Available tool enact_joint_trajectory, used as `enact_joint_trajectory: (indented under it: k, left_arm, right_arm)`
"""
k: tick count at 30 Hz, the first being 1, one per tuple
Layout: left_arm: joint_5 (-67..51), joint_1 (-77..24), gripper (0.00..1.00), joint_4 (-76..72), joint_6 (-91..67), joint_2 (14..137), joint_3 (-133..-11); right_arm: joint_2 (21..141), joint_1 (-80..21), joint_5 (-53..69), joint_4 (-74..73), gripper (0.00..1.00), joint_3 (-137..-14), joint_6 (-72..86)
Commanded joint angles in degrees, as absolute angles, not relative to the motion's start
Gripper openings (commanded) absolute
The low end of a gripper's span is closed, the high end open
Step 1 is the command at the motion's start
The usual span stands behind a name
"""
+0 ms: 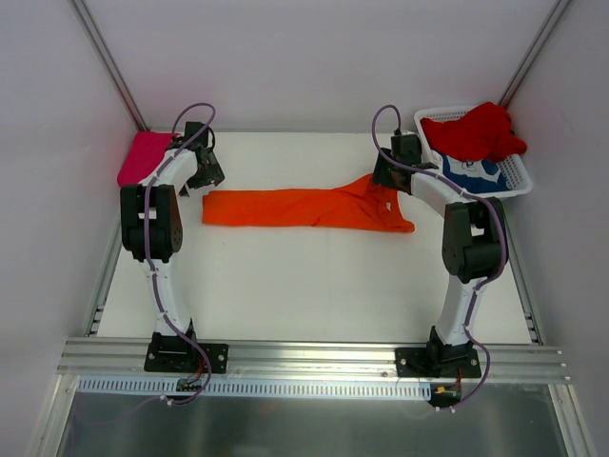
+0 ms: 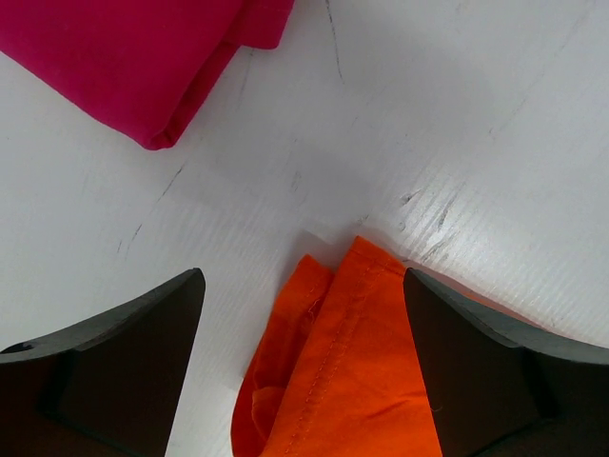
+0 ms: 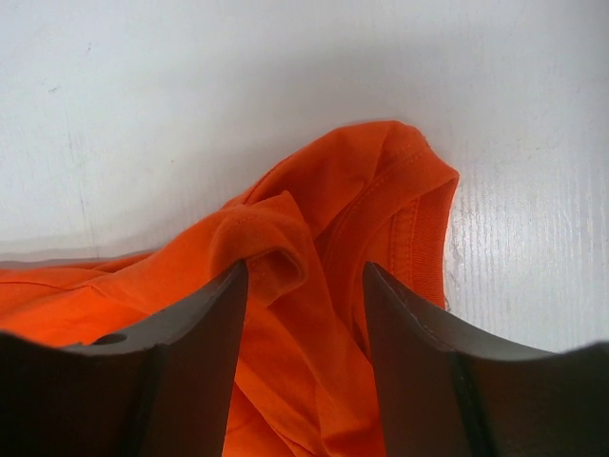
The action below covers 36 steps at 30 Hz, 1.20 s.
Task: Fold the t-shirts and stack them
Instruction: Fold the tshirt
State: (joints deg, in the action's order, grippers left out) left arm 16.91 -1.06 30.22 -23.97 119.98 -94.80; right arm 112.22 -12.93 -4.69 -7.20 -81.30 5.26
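The pink t-shirt (image 1: 143, 158) at the upper left of the top view is partly hidden behind the left arm. In the left wrist view the top edge cuts it off, so only a folded corner shows. In the white basket (image 1: 521, 181) at the upper right, the red t-shirt (image 1: 476, 131) lies in a heap on top of the blue t-shirt (image 1: 473, 172). Only a bit of blue with a white print peeks out, and the print is too small to make out. The orange t-shirt (image 1: 304, 208) lies in a long flat strip across the middle of the white table (image 1: 314, 286), and its right end goes under the right arm. The left gripper (image 2: 303, 278) is at the strip's left end with its two fingers spread wide. A corner of the orange cloth lies on the table between them, and they do not squeeze it. The right gripper (image 3: 304, 271) is at the strip's right end, over the collar, and its fingers are apart too. A soft bump of orange cloth sits between them and touches the finger on the left of that view, but it is loose, not pinched. Neither gripper holds anything.
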Motion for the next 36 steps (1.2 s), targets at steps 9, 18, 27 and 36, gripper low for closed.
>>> enact_joint_trajectory:
  k: [9,18,27,36]
  left_arm:
    - [16.4,-1.8,0.87,30.1,-22.2,108.2,-94.7]
    - [13.0,-6.7,0.87,30.4,-22.0,103.1,-90.7]
    - [9.9,-9.8,0.87,30.4,-23.0,108.7,-88.1]
    - [9.5,-9.9,0.87,30.4,-23.4,109.8,-85.7]
  right_arm:
    - [104.9,-13.0,-6.1,-8.3,0.55,-81.9,3.8]
    - [98.3,-18.4,-6.9,-11.1,0.55,-80.4,2.5]
    - [99.1,-24.0,-4.9,-12.0,0.55,-78.0,4.8]
    - [102.6,-25.2,-2.4,-12.2,0.55,-76.7,8.4]
